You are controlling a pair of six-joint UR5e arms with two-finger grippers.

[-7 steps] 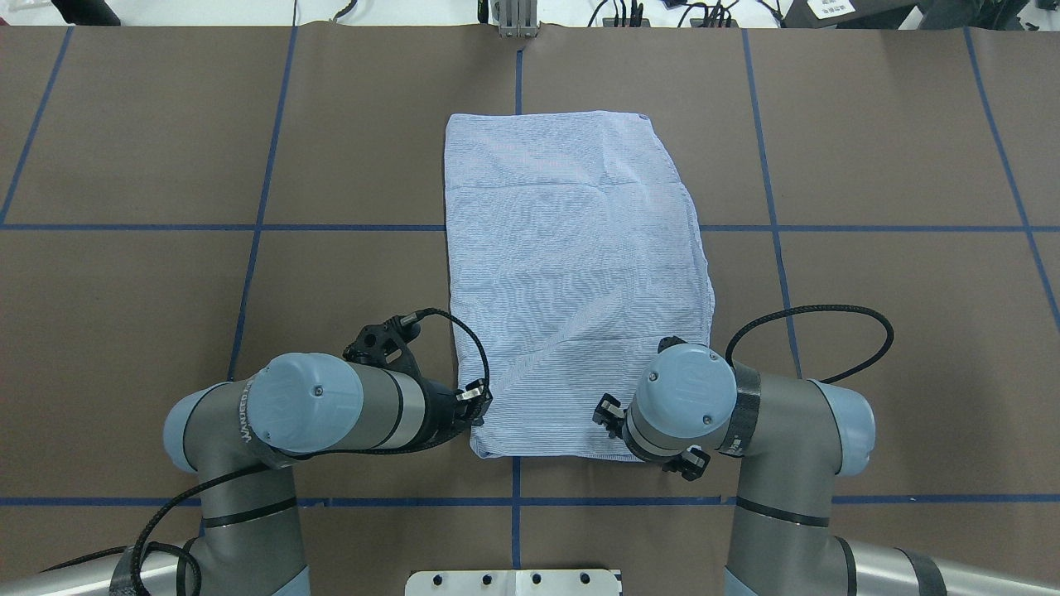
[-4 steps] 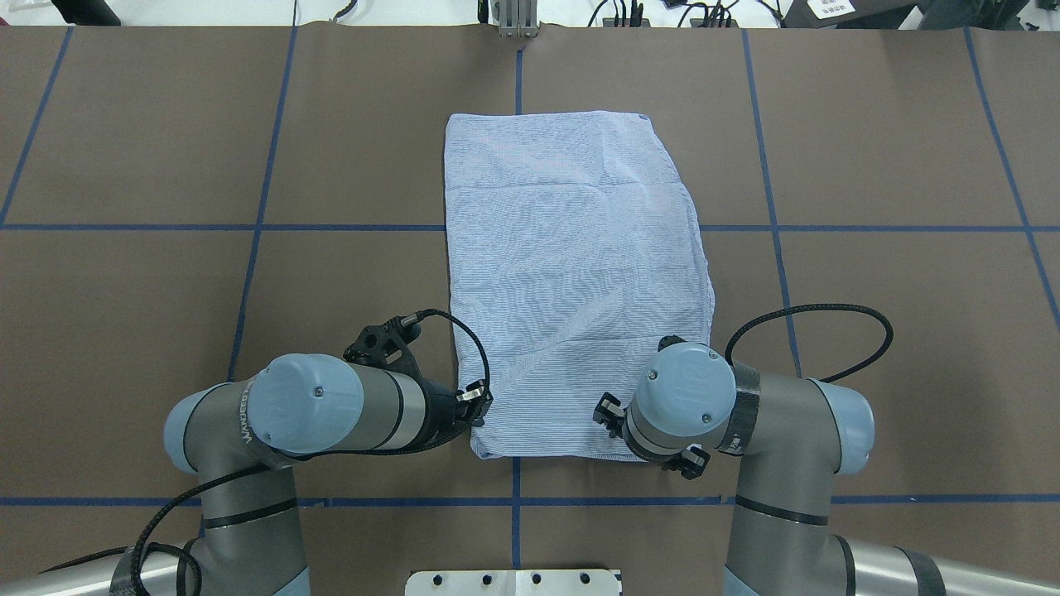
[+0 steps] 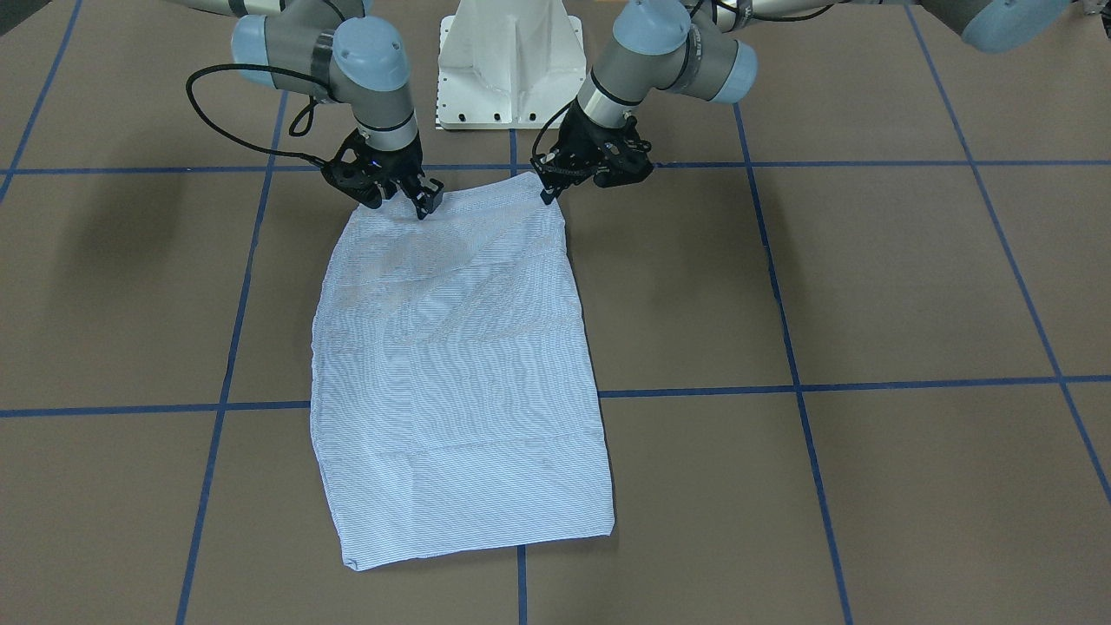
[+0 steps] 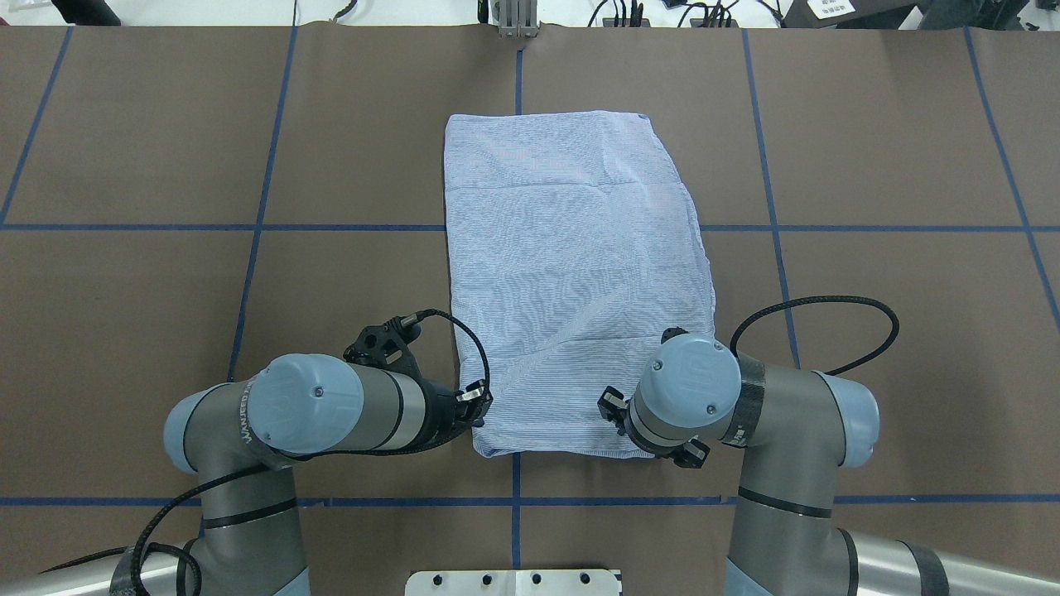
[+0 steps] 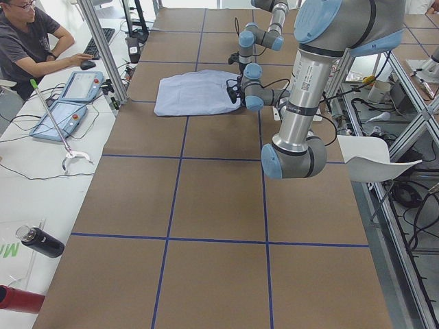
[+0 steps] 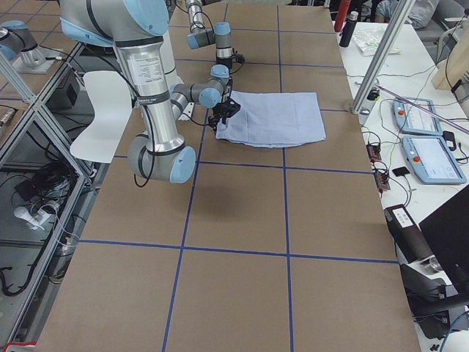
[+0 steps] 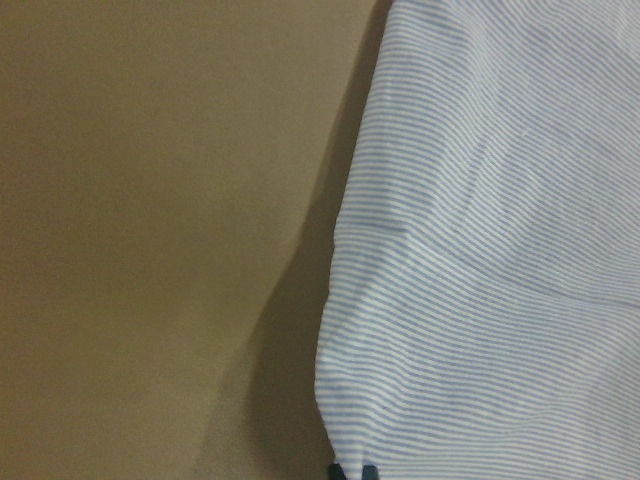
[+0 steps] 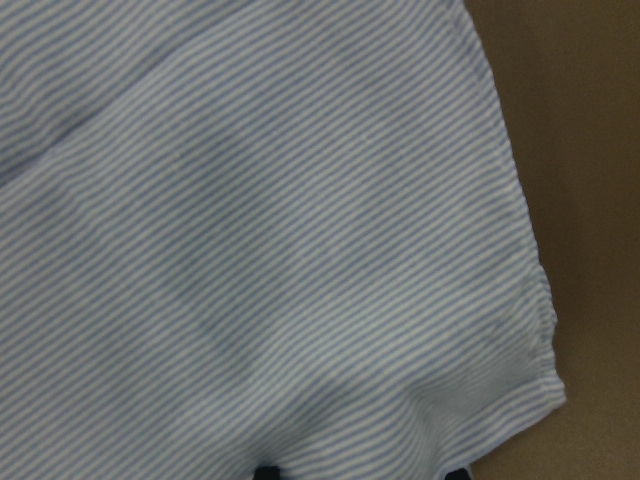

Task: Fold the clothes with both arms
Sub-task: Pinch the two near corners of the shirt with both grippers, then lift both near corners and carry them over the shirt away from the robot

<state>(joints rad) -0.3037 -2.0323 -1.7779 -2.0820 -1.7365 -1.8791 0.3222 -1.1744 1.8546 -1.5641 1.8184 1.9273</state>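
The black two-finger left gripper (image 3: pixel 548 191) and the black right gripper (image 3: pixel 401 205) sit low at the robot's end of the light blue, finely white-striped shirt (image 4: pixel 571 273), one at each corner. The shirt is folded into a long, flat, roughly rectangular panel. One long edge bows outward, soft creases run across it, and the hem is rumpled at the right gripper's corner. The thin weave lies limp.

It rests in the middle of the matte brown table (image 4: pixel 869 149), which blue tape lines (image 4: pixel 770 165) mark into large squares. A white pedestal base (image 3: pixel 508 61) stands behind the arms. Across the table from the robot, a white bench carries two teach pendants (image 5: pixel 75 96), and a seated person (image 5: pixel 31 41) has a hand on a mouse.

The left gripper's fingertips (image 7: pixel 342 472) are pressed together on the shirt's corner edge. The right gripper's fingers (image 8: pixel 265 472) stand spread, tips down on the fabric just inside the hem.
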